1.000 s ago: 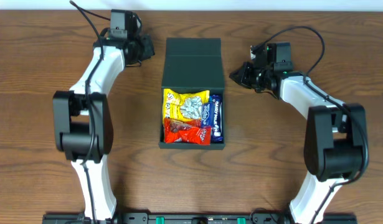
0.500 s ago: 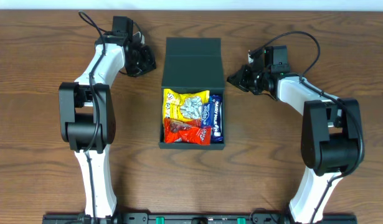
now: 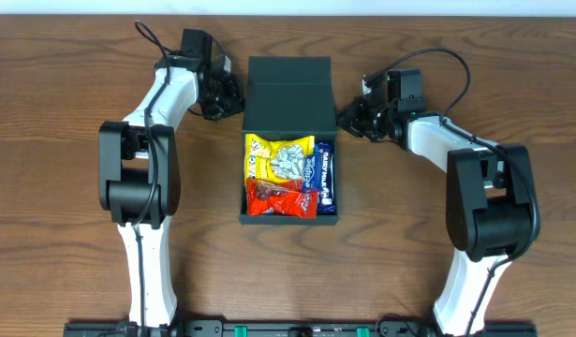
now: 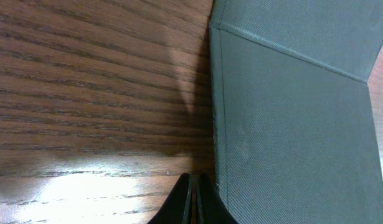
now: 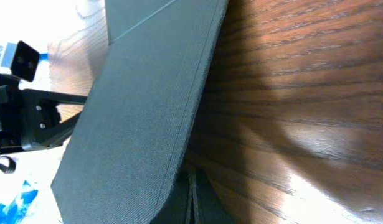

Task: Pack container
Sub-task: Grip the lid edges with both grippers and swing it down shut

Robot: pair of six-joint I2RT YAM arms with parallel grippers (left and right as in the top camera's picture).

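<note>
The dark green container [image 3: 288, 217] lies open in the middle of the table, its flap lid [image 3: 289, 94] raised at the far side. Inside lie a yellow packet [image 3: 280, 156], a red packet [image 3: 281, 197] and a blue packet [image 3: 323, 178]. My left gripper [image 3: 233, 96] is shut and sits at the lid's left edge; the left wrist view shows its tips [image 4: 193, 190] beside the lid [image 4: 291, 118]. My right gripper [image 3: 347, 116] is shut at the lid's right edge; the right wrist view shows its tips [image 5: 192, 186] under the lid's raised edge [image 5: 141, 118].
Brown wooden table [image 3: 72, 187] all round. The table's far edge runs just behind the lid. Both arms' bases stand at the near edge.
Both grippers have moved inward toward the lid, the left one rightward and the right one leftward, and now reach its side edges.
</note>
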